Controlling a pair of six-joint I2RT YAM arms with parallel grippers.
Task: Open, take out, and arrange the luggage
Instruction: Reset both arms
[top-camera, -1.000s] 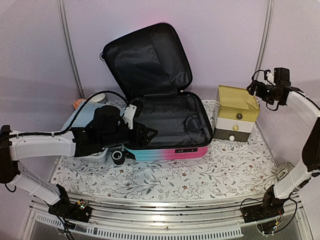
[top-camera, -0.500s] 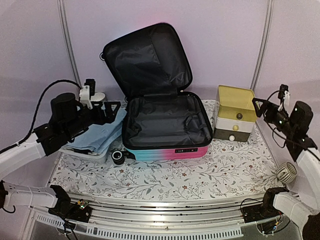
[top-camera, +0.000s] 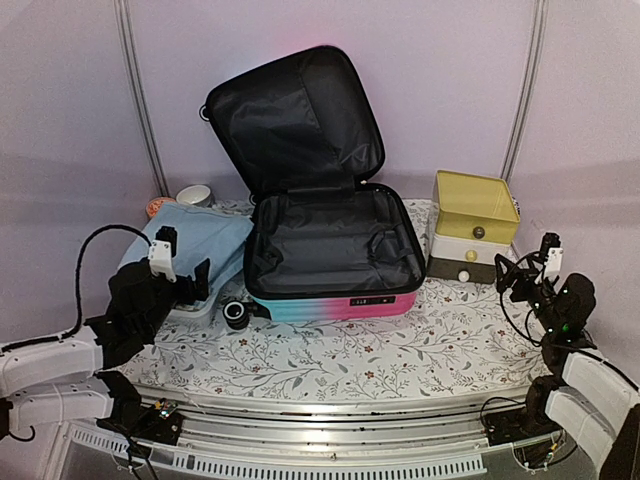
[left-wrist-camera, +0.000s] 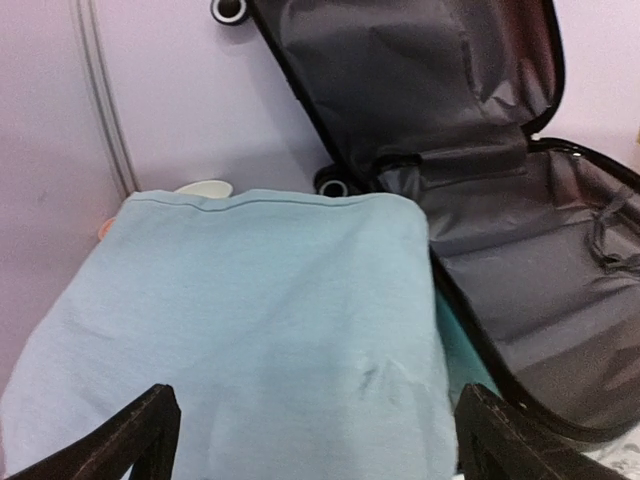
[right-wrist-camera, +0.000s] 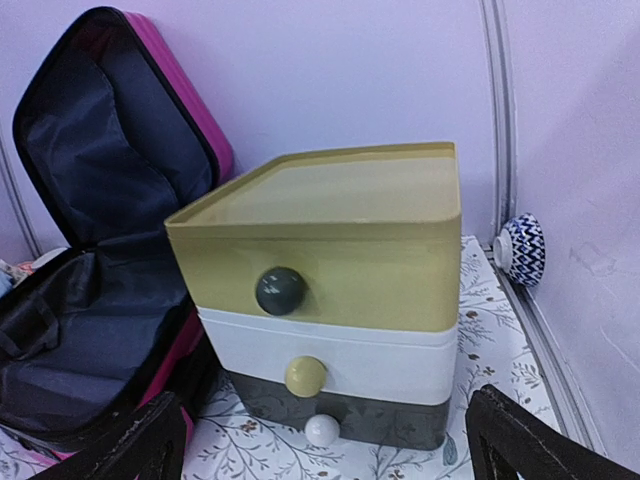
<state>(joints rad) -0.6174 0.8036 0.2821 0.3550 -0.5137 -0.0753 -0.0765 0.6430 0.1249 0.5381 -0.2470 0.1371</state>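
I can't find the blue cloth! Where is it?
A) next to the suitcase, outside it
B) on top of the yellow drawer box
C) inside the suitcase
A: the light-blue cloth lies outside the open luggage, just to its left in the top view. Only black lining shows inside.

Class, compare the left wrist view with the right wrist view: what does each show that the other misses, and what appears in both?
Only the left wrist view shows the light blue cloth beside the luggage. Only the right wrist view shows the yellow-topped drawer box and a blue-and-white patterned object at the far right. Both show the luggage open, black-lined inside.
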